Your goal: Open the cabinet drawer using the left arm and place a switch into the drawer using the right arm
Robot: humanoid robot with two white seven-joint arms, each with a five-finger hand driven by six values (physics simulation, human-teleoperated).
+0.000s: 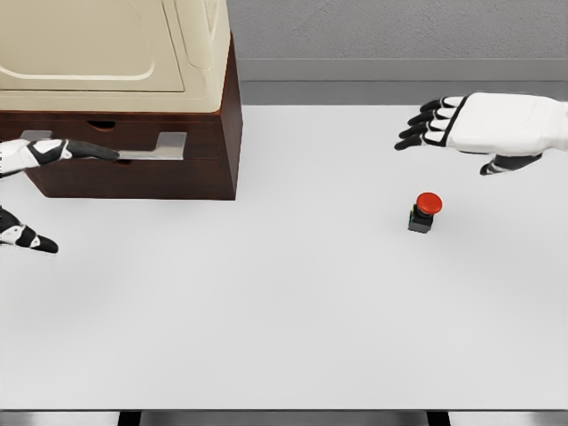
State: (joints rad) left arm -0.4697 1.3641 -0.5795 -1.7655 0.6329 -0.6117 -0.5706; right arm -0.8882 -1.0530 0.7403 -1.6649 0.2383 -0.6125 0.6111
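While my left hand (35,155) reaches in from the left edge with one finger stretched out against the drawer handle (153,146) of the brown cabinet (209,151), gripping nothing, my right hand (484,124) hovers over the white table (266,311) with its fingers (426,124) spread open and empty. The red-capped switch (424,211) stands upright on the table, below that hand and apart from it.

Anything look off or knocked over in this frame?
Nothing stands out. The switch stands upright on the white table, red button up. The cabinet sits square at the back left, its drawer shut, the left hand at the drawer handle. The right hand hovers open above the switch.
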